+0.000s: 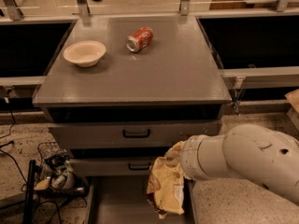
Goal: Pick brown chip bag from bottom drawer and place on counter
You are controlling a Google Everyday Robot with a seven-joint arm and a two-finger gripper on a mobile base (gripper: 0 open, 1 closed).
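Note:
The brown chip bag (166, 186) shows mostly its pale tan-yellow crinkled side, with a dark brown strip at its lower edge. It hangs in the air over the right side of the open bottom drawer (119, 200), in front of the middle drawer. My gripper (180, 164) is at the end of the thick white arm that enters from the right, largely hidden behind the bag, and is shut on the bag's upper right part. The grey counter (159, 76) lies above and behind, well higher than the bag.
A red soda can (139, 39) lies on its side and a pale bowl (84, 53) stands on the counter's far left half. Two shut drawers with black handles (136, 133) sit above the open one. A wire basket of clutter (58, 172) stands on the floor at left.

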